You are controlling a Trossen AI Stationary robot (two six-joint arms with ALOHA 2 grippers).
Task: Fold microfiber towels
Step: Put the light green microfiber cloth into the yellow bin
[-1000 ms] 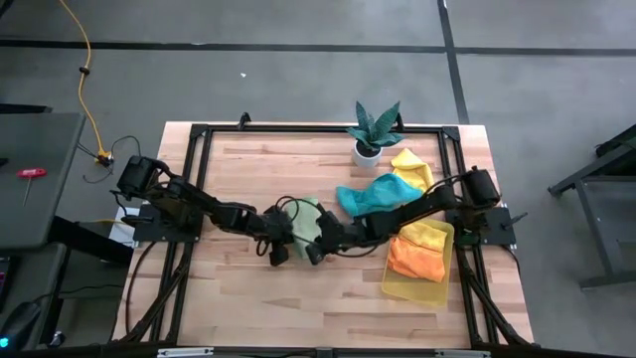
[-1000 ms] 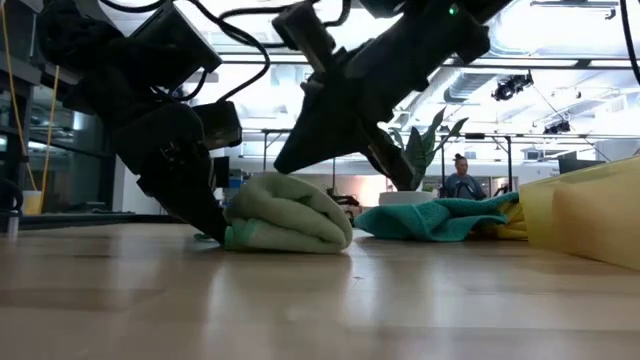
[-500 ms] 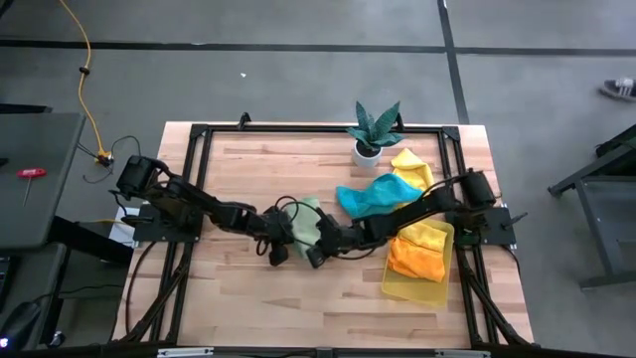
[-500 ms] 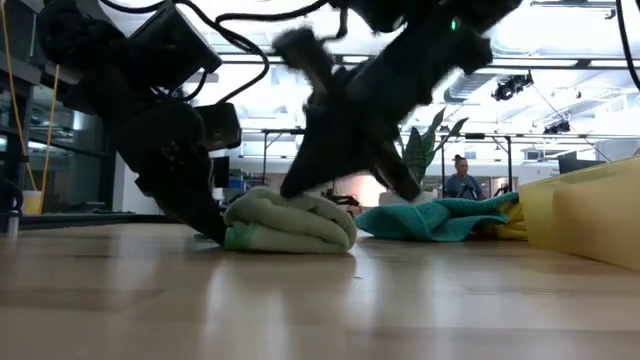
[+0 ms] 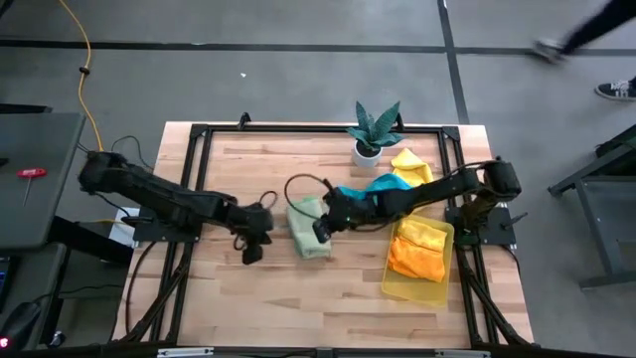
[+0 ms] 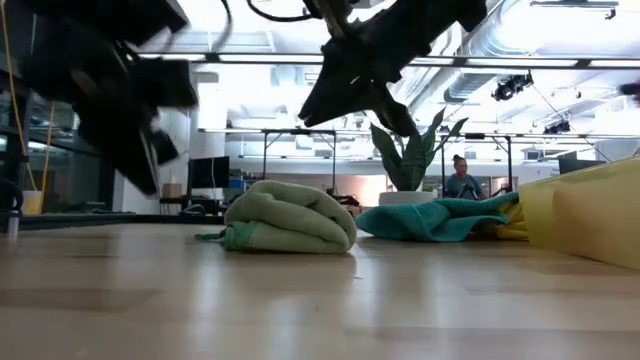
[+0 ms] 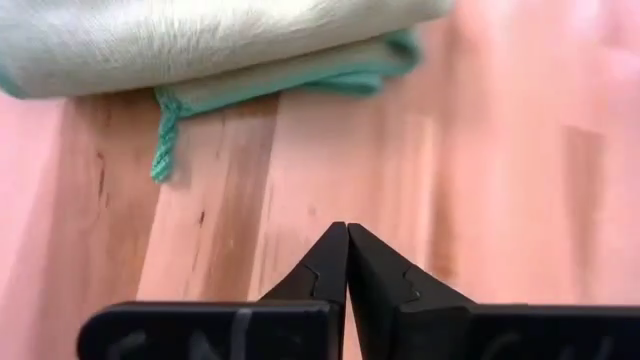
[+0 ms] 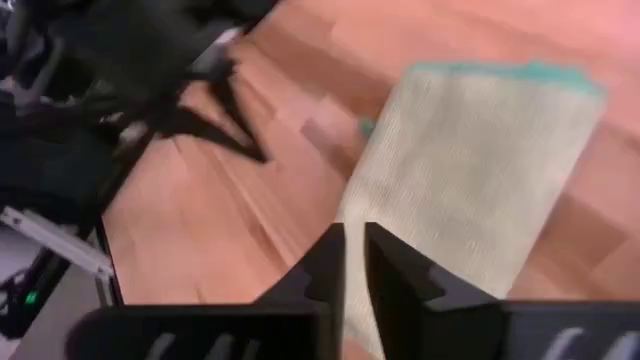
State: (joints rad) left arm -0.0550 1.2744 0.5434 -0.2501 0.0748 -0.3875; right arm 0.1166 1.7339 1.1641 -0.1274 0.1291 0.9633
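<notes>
Folded towel [image 5: 309,228] mid-table, towel pile [image 5: 383,189] right of it, plant [image 5: 373,129] behind pile

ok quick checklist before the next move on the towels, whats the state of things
1. Pale green towel folded and lying free on the table: ok.
2. Left pincer shut, clear of that towel, holding nothing: ok.
3. Right pincer lifted above the green towel, nothing held: ok; low view shows it well up off the cloth.
4. Teal towel ready for folding: not ok, it lies crumpled near the plant.
5. Yellow towel behind it: not ok, also unfolded.
6. Orange towel stowed in the yellow tray: ok; how neatly it is folded, cannot tell.
</notes>
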